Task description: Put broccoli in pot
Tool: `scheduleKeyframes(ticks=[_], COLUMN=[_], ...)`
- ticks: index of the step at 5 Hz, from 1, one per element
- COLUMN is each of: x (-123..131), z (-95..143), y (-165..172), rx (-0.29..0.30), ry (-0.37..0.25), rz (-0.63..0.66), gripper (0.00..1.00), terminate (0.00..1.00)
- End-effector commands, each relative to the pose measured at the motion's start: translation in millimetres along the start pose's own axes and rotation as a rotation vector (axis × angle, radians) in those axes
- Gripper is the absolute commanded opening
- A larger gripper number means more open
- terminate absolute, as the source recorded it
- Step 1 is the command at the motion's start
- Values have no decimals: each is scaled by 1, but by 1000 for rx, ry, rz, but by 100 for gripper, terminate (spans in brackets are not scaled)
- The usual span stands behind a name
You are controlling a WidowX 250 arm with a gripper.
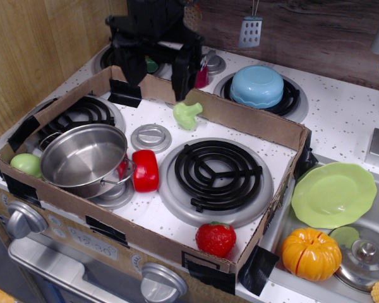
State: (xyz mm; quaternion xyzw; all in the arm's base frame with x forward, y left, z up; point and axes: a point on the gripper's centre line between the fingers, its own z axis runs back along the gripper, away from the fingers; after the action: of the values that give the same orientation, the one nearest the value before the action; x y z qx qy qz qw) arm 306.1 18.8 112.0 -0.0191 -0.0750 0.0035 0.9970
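Cardboard tray (265,129) set over stove burners. Black gripper (156,71) above rear wall, jaws apart, holding nothing. Steel pot (83,158) upright at front left, unfilled. Pale-green broccoli (187,115) on white surface near rear wall, just below right finger.

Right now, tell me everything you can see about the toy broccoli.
The broccoli is a small pale-green plastic piece with a lumpy floret head and a short stem. It lies on its side on the white speckled stovetop inside the cardboard frame, close to the frame's back wall, apart from the pot. The open gripper hangs just above and behind it, not touching.
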Motion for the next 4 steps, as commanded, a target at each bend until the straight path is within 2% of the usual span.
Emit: scheduleKeyframes(ticks=[1, 4], x=[24, 52], z=[-14, -34], y=[7, -6], rx=[-1, -16], ry=[-47, -28], rz=[17, -12], gripper=[100, 100], terminate=[0, 0])
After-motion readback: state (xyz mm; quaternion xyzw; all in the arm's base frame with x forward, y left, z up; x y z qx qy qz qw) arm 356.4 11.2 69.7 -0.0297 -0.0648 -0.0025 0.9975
